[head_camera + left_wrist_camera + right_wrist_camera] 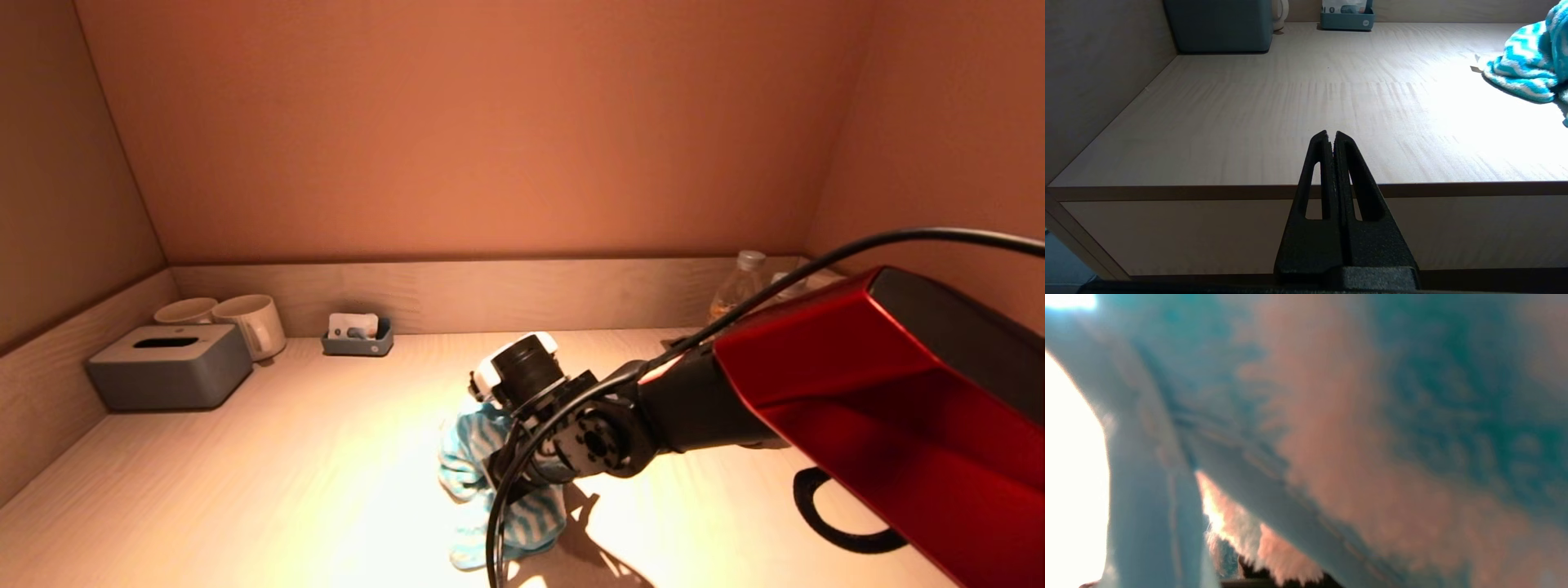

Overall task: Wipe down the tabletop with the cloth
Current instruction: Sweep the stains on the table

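A blue-and-white zigzag cloth [478, 465] lies bunched on the pale wooden tabletop [245, 474], near the middle front. My right gripper [516, 469] reaches down into the bunch from the right and is shut on the cloth, which is drawn up around it. The cloth [1331, 437] fills the right wrist view and hides the fingers. The cloth also shows in the left wrist view [1523, 69], at the far side. My left gripper [1331, 134] is shut and empty, parked at the table's front edge.
A grey tissue box [170, 366] and two white mugs [253, 322] stand at the back left. A small grey tray [357, 336] sits against the back rim. A plastic bottle [739, 286] stands at the back right. Walls enclose three sides.
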### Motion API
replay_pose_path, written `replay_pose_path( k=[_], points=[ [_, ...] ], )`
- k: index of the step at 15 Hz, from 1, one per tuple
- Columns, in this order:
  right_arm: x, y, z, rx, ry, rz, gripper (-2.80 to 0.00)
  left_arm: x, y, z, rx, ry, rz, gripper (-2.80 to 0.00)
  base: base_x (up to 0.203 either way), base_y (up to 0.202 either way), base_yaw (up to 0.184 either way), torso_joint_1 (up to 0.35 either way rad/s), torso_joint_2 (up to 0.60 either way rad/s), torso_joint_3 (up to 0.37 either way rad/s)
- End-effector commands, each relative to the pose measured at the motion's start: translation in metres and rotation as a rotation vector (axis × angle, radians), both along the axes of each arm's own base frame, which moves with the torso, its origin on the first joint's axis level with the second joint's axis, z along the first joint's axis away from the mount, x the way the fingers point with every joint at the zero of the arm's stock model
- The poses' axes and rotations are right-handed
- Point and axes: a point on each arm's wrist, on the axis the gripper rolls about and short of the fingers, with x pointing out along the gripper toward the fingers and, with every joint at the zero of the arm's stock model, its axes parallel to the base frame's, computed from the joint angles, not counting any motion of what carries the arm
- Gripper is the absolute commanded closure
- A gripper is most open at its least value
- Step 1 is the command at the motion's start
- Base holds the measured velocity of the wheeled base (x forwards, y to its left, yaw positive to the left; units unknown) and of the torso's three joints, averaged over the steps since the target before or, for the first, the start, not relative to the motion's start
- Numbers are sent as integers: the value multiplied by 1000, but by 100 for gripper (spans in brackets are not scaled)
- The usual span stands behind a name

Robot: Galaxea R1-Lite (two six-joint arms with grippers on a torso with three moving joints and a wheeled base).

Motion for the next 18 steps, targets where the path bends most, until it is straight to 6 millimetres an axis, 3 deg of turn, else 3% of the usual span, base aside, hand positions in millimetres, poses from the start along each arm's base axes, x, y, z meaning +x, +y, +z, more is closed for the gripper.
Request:
replay_pose_path(
  k=[1,3,7,10,12,15,18],
  points=[
    [8,-14,5,5,-9,-44,0,0,0,0,-1,0,0,0,0,0,0,0,0,0],
    [20,-35,8,8,-14,-105,0,0,0,0,-1,0,0,0,0,0,0,0,0,0],
    [22,-49,11,7,-13,-137,0,0,0,0,-1,0,0,0,0,0,0,0,0,0],
    [-4,-76,23,0,-7,-161,0,0,0,0,-1,0,0,0,0,0,0,0,0,0],
    [-8,-91,23,-8,1,-190,0,0,0,0,-1,0,0,0,0,0,0,0,0,0],
    [-24,-98,13,-28,43,-178,0,0,0,0,-1,0,0,0,0,0,0,0,0,0],
    [-36,-78,12,-20,31,-102,0,0,0,0,-1,0,0,0,0,0,0,0,0,0]
  ],
)
